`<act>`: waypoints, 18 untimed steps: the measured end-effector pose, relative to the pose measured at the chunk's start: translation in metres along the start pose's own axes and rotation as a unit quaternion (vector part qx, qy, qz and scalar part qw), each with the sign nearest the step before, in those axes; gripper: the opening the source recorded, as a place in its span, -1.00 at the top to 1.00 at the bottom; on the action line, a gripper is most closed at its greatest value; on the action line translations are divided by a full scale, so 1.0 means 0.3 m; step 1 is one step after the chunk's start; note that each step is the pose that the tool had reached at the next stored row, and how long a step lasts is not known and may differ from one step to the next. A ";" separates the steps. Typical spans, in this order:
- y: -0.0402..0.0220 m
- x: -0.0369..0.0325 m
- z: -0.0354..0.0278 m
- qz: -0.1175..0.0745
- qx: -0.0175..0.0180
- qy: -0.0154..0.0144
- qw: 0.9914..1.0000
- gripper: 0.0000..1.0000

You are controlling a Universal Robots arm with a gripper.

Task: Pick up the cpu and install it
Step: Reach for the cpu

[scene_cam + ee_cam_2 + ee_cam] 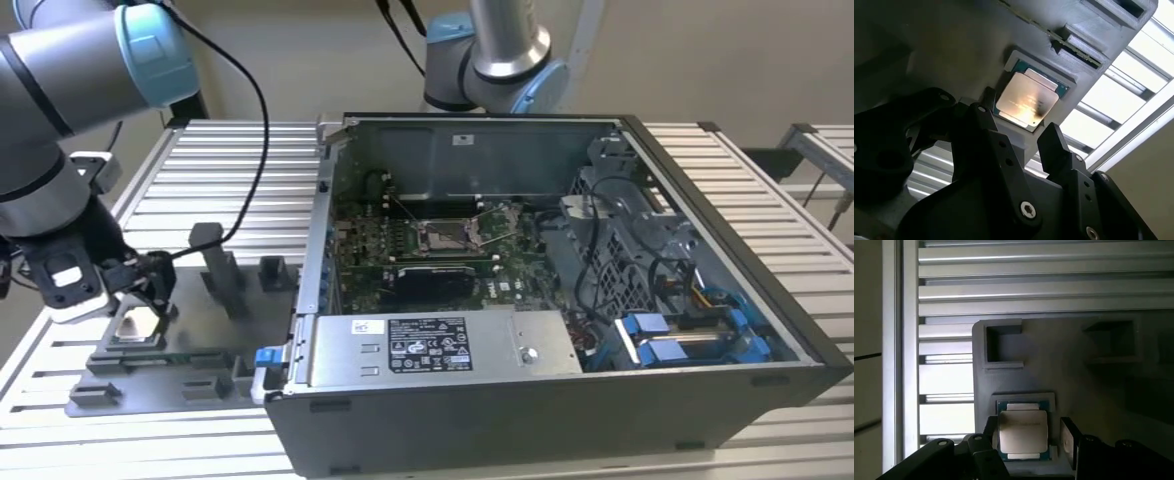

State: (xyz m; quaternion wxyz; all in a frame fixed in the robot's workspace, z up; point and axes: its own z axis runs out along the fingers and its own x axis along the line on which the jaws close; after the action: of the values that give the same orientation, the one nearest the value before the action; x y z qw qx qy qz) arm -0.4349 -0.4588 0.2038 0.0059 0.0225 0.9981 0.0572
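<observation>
The chip (pixel 1023 431) lies flat, silver top up, in a shallow square pocket of the grey plate (pixel 1079 375), close to the plate's outer edge, with the slatted table (pixel 1029 290) just past that rim. The claw (pixel 1030 430) is right over it, spread wide. One finger stands just beside one edge of the chip. The other finger (pixel 1069 440) stands off the opposite edge with a strip of plate showing between. Nothing is gripped.

In the second wrist view the chip (pixel 1026 102) glares bright between the two black fingertips, and the claw (pixel 1019 115) frames it from both sides. Whether that nearer finger actually touches the chip, I cannot tell. The claw's dark body leaves the chip's nearest edge in sight in both wrist views.

In the exterior view the chip (pixel 138 325) is a pale patch under the claw (pixel 140 290), partly covered by it. The plate (pixel 187 352) sits at the exterior view's left. Dark posts (pixel 214 262) rise from it between the chip and the case (pixel 534 420), which stands just beside the plate. The case is open on top, and the square socket (pixel 445 237) sits well apart from the chip, among boards and wires. The arm's upper part is cut off by the picture's edge.
</observation>
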 end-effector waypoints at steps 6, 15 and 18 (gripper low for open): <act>-0.004 0.002 0.014 -0.010 -0.006 0.001 1.000 -1.00; -0.014 0.007 0.038 -0.015 -0.007 0.002 1.000 -1.00; -0.017 0.009 0.041 -0.018 -0.010 0.003 1.000 -1.00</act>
State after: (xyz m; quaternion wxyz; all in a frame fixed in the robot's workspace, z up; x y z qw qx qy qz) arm -0.4378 -0.4622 0.1910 0.0045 0.0041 0.9978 0.0668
